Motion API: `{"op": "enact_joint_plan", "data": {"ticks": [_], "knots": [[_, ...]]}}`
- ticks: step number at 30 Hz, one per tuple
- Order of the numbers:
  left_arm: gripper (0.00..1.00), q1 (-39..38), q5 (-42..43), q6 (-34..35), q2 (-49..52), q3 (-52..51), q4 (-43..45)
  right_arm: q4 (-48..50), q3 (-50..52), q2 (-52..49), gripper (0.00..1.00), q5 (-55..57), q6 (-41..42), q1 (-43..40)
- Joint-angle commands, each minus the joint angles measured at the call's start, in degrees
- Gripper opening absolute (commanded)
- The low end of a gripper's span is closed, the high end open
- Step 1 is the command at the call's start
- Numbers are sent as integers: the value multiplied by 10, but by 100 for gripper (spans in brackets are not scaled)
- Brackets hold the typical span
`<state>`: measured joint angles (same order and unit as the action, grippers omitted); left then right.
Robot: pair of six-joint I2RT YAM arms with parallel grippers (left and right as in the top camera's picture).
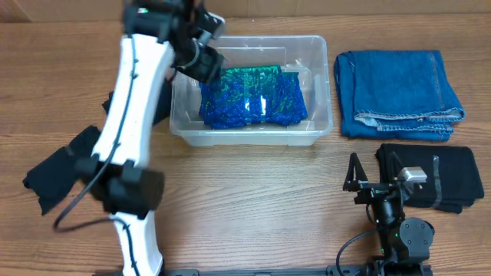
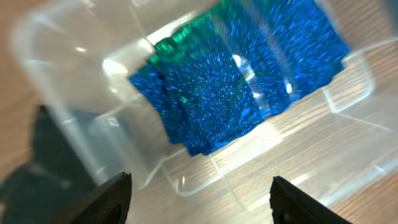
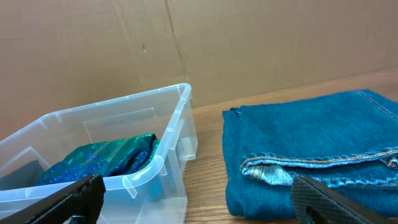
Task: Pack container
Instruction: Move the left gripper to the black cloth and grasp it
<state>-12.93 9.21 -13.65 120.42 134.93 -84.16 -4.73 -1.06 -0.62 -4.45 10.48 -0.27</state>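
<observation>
The clear container (image 1: 253,136) is set at the back middle of the table (image 1: 253,199), with a shiny blue-green cloth (image 1: 253,100) laid inside. The left gripper (image 2: 199,193) is held above its left end, where part of the rim is hidden by the arm. The right gripper (image 3: 199,202) is held near the front, and both are spread wide and empty. Folded jeans (image 1: 397,92) are placed just right of the tub, a black folded cloth (image 1: 453,180) in front of them, and a black rumpled cloth (image 1: 54,172) at far left.

Clear container (image 1: 318,84); blue-green speckled cloth (image 1: 253,98); blue jeans (image 1: 397,92).
</observation>
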Motion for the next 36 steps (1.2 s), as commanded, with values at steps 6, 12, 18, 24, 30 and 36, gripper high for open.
{"op": "enact_joint_plan", "data": {"ticks": [6,12,18,24,30,36], "knots": [[81,77,-102,-17,-83,5,-126,3,6,5,100,3,2,3],[83,170,-90,-18,-82,-54,-98,3,6,5,100,3,2,3],[87,213,-89,-23,-82,-209,-28,3,6,5,100,3,2,3],[91,214,-83,-138,-82,-404,151,3,6,5,100,3,2,3],[95,210,-83,-218,-82,-487,336,3,6,5,100,3,2,3],[97,201,-73,-237,-64,-487,414,3,6,5,100,3,2,3]]}}
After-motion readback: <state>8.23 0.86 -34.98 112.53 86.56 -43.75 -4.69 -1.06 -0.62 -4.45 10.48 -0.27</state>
